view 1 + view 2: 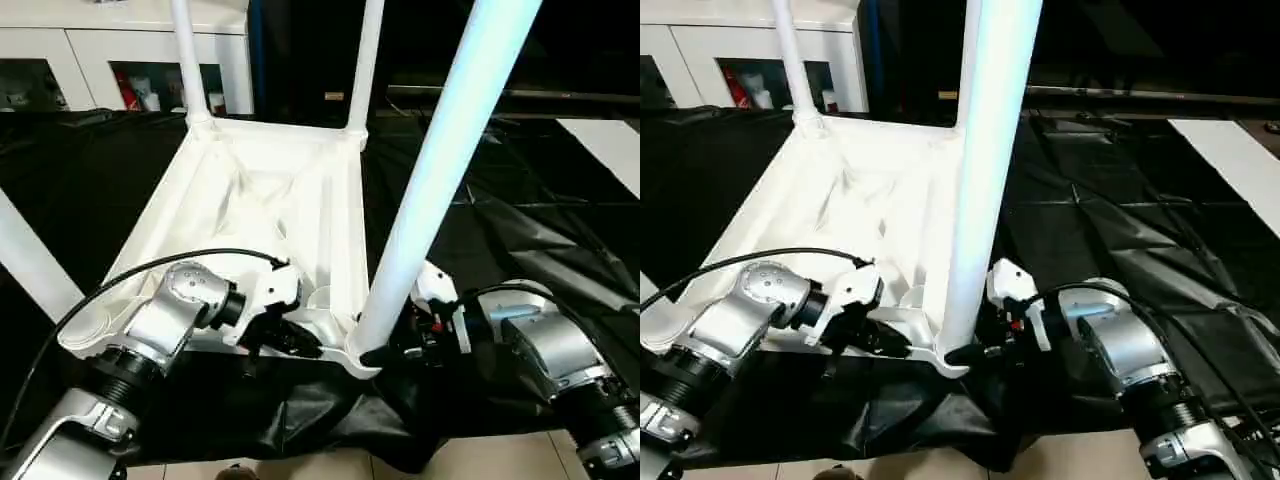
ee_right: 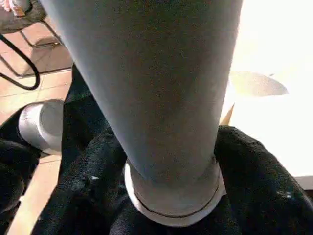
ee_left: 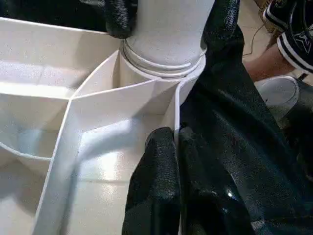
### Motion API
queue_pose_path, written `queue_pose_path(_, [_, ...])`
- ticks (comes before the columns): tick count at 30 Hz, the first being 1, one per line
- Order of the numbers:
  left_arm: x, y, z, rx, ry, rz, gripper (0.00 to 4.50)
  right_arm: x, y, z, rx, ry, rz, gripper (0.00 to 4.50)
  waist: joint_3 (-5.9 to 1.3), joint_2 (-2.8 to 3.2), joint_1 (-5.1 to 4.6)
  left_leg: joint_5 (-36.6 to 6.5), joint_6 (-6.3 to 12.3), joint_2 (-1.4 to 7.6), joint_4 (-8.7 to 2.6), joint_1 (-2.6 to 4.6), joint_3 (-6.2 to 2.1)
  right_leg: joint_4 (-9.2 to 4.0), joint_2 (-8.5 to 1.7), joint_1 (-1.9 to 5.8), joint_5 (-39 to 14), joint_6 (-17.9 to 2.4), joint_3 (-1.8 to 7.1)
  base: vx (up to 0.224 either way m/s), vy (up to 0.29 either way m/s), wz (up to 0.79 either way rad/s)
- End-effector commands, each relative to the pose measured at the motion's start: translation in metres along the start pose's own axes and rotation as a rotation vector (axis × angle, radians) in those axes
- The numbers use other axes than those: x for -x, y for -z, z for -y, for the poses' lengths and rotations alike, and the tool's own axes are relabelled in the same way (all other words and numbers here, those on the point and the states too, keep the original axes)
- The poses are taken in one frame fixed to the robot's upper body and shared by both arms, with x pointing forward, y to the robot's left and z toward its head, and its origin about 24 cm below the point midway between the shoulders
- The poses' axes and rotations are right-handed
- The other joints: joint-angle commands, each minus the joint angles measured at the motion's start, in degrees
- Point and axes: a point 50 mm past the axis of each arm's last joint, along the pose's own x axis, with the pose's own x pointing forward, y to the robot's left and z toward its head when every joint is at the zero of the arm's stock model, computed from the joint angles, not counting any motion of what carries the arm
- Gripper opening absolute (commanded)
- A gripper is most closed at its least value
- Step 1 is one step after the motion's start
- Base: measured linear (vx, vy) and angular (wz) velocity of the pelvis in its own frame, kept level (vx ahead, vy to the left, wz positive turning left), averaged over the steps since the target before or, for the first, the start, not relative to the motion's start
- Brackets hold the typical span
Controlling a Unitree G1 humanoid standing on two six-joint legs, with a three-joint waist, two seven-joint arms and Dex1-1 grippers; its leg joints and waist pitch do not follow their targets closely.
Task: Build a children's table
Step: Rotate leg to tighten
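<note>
Left gripper (image 3: 171, 161): pinched closed on the upturned white ribbed plastic tabletop's (image 1: 250, 190) rim.
Right gripper (image 2: 171, 161): apparently clasped around the white tapered tube leg's (image 1: 430, 180) base, at the corner socket.

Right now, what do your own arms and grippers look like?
Both forearms are silver metal with ribbed black collars near the wrists. The left arm has a rounded silver joint and a thin black cable arcing over it to a white housing. The right arm has a similar white housing with a small red detail and a black cable. Each gripper's fingers are black and finely textured.
</note>
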Motion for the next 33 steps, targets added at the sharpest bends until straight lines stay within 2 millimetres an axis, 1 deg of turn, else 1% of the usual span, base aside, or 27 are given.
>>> queue_pose_path(1, [-0.005, -0.003, 0.003, -0.019, 0.055, -0.004, 0.0, 0.002, -0.004, 0.002, 0.015, -0.008, 0.001, 2.6, -3.18, 0.55, -0.13, -13.8, 2.2, 1.4, -3.84, -0.23, 0.0, -3.32, -3.43, 2.94, -17.3, -10.5, 2.38, 0.0, 0.0, 0.0])
queue_pose_path(3, [-0.004, -0.002, 0.004, -0.015, 0.053, -0.008, 0.0, 0.002, -0.005, 0.001, 0.009, -0.006, 0.01, 2.32, -3.23, 0.7, -0.12, -13.9, 2.08, 1.41, -3.83, -0.23, -0.03, -3.26, -3.41, 3.01, -16.9, -10.7, 2.34, 0.0, 0.0, 0.0])
queue_pose_path(4, [-0.004, -0.002, 0.004, -0.015, 0.052, -0.008, 0.0, 0.002, -0.005, 0.001, 0.009, -0.006, 0.01, 2.23, -3.2, 0.66, -0.14, -14.1, 2.04, 1.42, -3.86, -0.23, -0.02, -3.33, -3.41, 3.0, -17.1, -10.7, 2.34, 0.0, 0.0, 0.0])
queue_pose_path(8, [-0.004, -0.003, 0.002, -0.011, 0.036, -0.004, 0.0, 0.001, -0.004, 0.0, -0.001, -0.006, 0.021, 2.11, -3.32, 0.85, -0.09, -14.6, 1.7, 1.38, -3.88, -0.19, -0.1, -3.36, -3.44, 3.1, -17.6, -10.5, 2.29, 0.0, 0.0, 0.0])
queue_pose_path(9, [-0.004, -0.003, 0.001, -0.01, 0.031, -0.003, 0.0, 0.0, -0.003, 0.0, -0.004, -0.005, 0.026, 2.11, -3.38, 1.1, 0.0, -14.8, 1.56, 1.37, -3.87, -0.16, -0.14, -3.34, -3.46, 3.11, -17.6, -10.6, 2.27, 0.0, 0.0, 0.0])
queue_pose_path(11, [-0.003, -0.003, 0.0, -0.003, 0.005, 0.002, 0.0, -0.003, 0.001, -0.002, -0.013, 0.008, 0.045, 2.06, -3.39, 1.04, 0.04, -15.4, 1.41, 1.37, -3.89, -0.14, -0.12, -3.44, -3.43, 3.08, -17.6, -10.7, 2.26, 0.0, 0.0, 0.0])
queue_pose_path(12, [-0.004, -0.003, -0.001, -0.004, -0.015, 0.004, 0.0, -0.005, 0.002, -0.002, -0.016, 0.02, 0.056, 2.05, -3.41, 1.4, 0.25, -15.7, 1.26, 1.34, -3.96, -0.16, -0.25, -3.43, -3.55, 3.15, -18.2, -10.6, 2.22, 0.0, 0.0, 0.0])
queue_pose_path(13, [-0.004, -0.003, -0.004, -0.002, -0.056, 0.002, 0.0, -0.007, 0.003, -0.002, -0.023, 0.046, 0.071, 2.04, -3.31, 1.23, 0.18, -16.4, 1.2, 1.36, -4.01, -0.2, -0.25, -3.6, -3.53, 3.09, -18.8, -10.4, 2.2, 0.0, 0.0, 0.0])
queue_pose_path(15, [-0.006, -0.004, -0.008, 0.002, -0.117, -0.002, 0.0, -0.012, 0.006, 0.001, -0.043, 0.106, 0.088, 2.04, -3.14, 1.1, 0.15, -17.6, 0.93, 1.25, -4.14, -0.21, -0.37, -3.89, -3.57, 3.14, -21.6, -9.6, 2.12, 0.0, 0.0, 0.0])
queue_pose_path(16, [-0.006, -0.005, -0.009, 0.004, -0.133, -0.003, 0.0, -0.013, 0.006, 0.003, -0.052, 0.131, 0.09, 2.03, -2.96, 1.2, 0.17, -18.0, 0.79, 1.19, -4.25, -0.11, -0.44, -4.18, -3.64, 2.93, -23.8, -8.8, 2.11, 0.0, 0.0, 0.0])
queue_pose_path(17, [-0.008, -0.006, -0.016, 0.009, -0.216, -0.009, 0.0, -0.021, 0.01, 0.009, -0.082, 0.233, 0.091, 2.0, -2.76, 1.67, -0.02, -19.3, 0.46, 1.16, -4.28, 0.08, -0.44, -4.65, -3.65, 2.65, -26.2, -8.2, 2.09, 0.0, 0.0, 0.0])
queue_pose_path(18, [-0.009, -0.006, -0.019, 0.012, -0.261, -0.013, 0.0, -0.025, 0.012, 0.012, -0.098, 0.287, 0.09, 2.0, -2.62, 1.61, -0.18, -20.0, 0.16, 1.02, -4.27, 0.11, -0.53, -4.78, -3.66, 2.55, -28.0, -7.8, 1.94, 0.0, 0.0, 0.0])
queue_pose_path(19, [-0.016, -0.008, -0.025, 0.04, -0.344, -0.01, 0.0, -0.035, 0.018, 0.02, -0.151, 0.425, 0.085, 1.99, -2.65, 2.67, -0.28, -21.1, -0.76, 0.73, -4.19, 0.38, -0.85, -5.13, -3.89, 2.57, -32.4, -6.1, 1.65, 0.0, 0.0, 0.0])
queue_pose_path(20, [-0.024, -0.011, -0.028, 0.064, -0.388, 0.004, 0.0, -0.043, 0.02, 0.024, -0.203, 0.53, 0.093, 1.99, -2.44, 2.46, -1.01, -21.4, -1.36, 0.45, -4.21, 0.02, -1.17, -5.73, -3.9, 2.86, -36.3, -4.0, 1.02, -0.056, -0.001, -0.1])
queue_pose_path(21, [-0.027, -0.012, -0.028, 0.071, -0.397, 0.01, 0.0, -0.046, 0.02, 0.025, -0.221, 0.559, 0.099, 1.98, -2.48, 2.39, -1.25, -21.6, -1.62, 0.34, -4.25, -0.11, -1.3, -6.09, -3.93, 3.1, -38.1, -2.8, 0.7, -0.063, 0.019, -0.21])
queue_pose_path(22, [-0.035, -0.016, -0.028, 0.082, -0.404, 0.022, 0.0, -0.053, 0.019, 0.026, -0.25, 0.608, 0.125, 1.97, -2.54, 3.06, -1.89, -22.3, -1.72, 0.16, -4.22, -0.37, -1.69, -6.49, -4.04, 3.41, -40.5, -1.0, 0.0, -0.063, 0.019, -0.21])
queue_pose_path(23, [-0.043, -0.019, -0.027, 0.09, -0.411, 0.032, 0.0, -0.06, 0.016, 0.027, -0.273, 0.653, 0.148, 1.97, -2.74, 3.94, -2.4, -23.3, -0.94, -0.04, -3.86, 0.15, -1.67, -7.34, -3.99, 3.21, -40.8, -0.2, -0.87, -0.049, 0.035, -0.19])
queue_pose_path(24, [-0.046, -0.02, -0.027, 0.092, -0.414, 0.036, 0.0, -0.062, 0.015, 0.027, -0.282, 0.67, 0.157, 1.97, -2.8, 3.68, -2.79, -23.7, -0.45, 0.09, -3.96, 0.15, -1.71, -7.72, -3.97, 3.46, -40.0, -0.1, -1.31, 0.0, 0.0, 0.0])
queue_pose_path(25, [-0.053, -0.024, -0.027, 0.093, -0.412, 0.046, 0.0, -0.068, 0.014, 0.029, -0.295, 0.724, 0.162, 1.96, -2.9, 4.54, -3.04, -24.0, 0.13, -0.06, -3.85, 0.21, -1.81, -8.01, -3.93, 3.56, -38.6, -0.2, -2.14, 0.0, 0.0, 0.0])
queue_pose_path(26, [-0.059, -0.028, -0.026, 0.091, -0.41, 0.053, 0.0, -0.073, 0.012, 0.031, -0.308, 0.765, 0.165, 1.96, -2.85, 4.64, -3.71, -25.0, 0.55, 0.21, -3.97, 0.22, -1.86, -8.39, -3.99, 3.58, -36.9, -0.5, -2.75, 0.0, 0.0, 0.0])
queue_pose_path(27, [-0.068, -0.034, -0.024, 0.073, -0.391, 0.066, 0.0, -0.081, 0.008, 0.033, -0.318, 0.812, 0.169, 1.96, -2.68, 5.25, -4.14, -27.0, 0.75, 0.24, -3.92, 0.63, -1.93, -8.91, -3.76, 3.39, -36.5, -0.5, -3.44, 0.0, 0.0, 0.0])
queue_pose_path(28, [-0.068, -0.034, -0.024, 0.073, -0.391, 0.066, 0.0, -0.081, 0.008, 0.033, -0.318, 0.812, 0.169, 1.96, -2.55, 5.36, -4.49, -28.2, 1.06, 0.26, -3.83, 1.03, -1.93, -9.28, -3.68, 3.24, -36.8, -0.2, -3.97, 0.0, 0.0, 0.0])
queue_pose_path(29, [-0.071, -0.036, -0.024, 0.062, -0.383, 0.067, 0.0, -0.086, 0.004, 0.034, -0.305, 0.819, 0.162, 1.96, -2.02, 6.23, -5.43, -32.9, 1.52, 0.64, -4.11, 1.66, -2.24, -9.89, -3.23, 3.4, -36.9, 0.8, -5.47, 0.0, 0.0, 0.0])
queue_pose_path(30, [-0.072, -0.038, -0.025, 0.045, -0.381, 0.061, 0.0, -0.089, 0.001, 0.035, -0.291, 0.824, 0.164, 1.96, -1.83, 7.05, -6.31, -38.1, 1.59, 1.62, -5.06, 1.01, -3.02, -9.08, -2.63, 4.92, -35.3, 2.6, -6.49, 0.0, 0.0, 0.0])
queue_pose_path(31, [-0.071, -0.038, -0.026, 0.03, -0.383, 0.055, 0.0, -0.09, -0.002, 0.036, -0.282, 0.832, 0.176, 1.96, -1.59, 8.15, -5.81, -42.8, 1.76, 3.1, -6.71, 0.25, -3.33, -6.63, -2.29, 5.81, -32.7, 1.9, -5.93, 0.0, 0.0, 0.0])
queue_pose_path(32, [-0.071, -0.038, -0.026, 0.03, -0.383, 0.055, 0.0, -0.09, -0.002, 0.036, -0.282, 0.832, 0.176, 1.96, -1.11, 8.28, -5.11, -48.5, 1.76, 5.55, -10.08, -2.88, -3.91, 1.34, -2.05, 8.26, -26.0, 0.1, -4.14, -0.08, -0.035, 0.04])
queue_pose_path(33, [-0.07, -0.037, -0.027, 0.021, -0.387, 0.048, 0.0, -0.09, -0.005, 0.037, -0.276, 0.838, 0.195, 2.52, -1.66, 8.58, -1.9, -51.7, 1.31, 5.93, -11.32, -2.11, -1.89, 5.52, -1.82, 6.26, -11.9, -2.7, -0.46, -0.006, -0.108, 0.2])
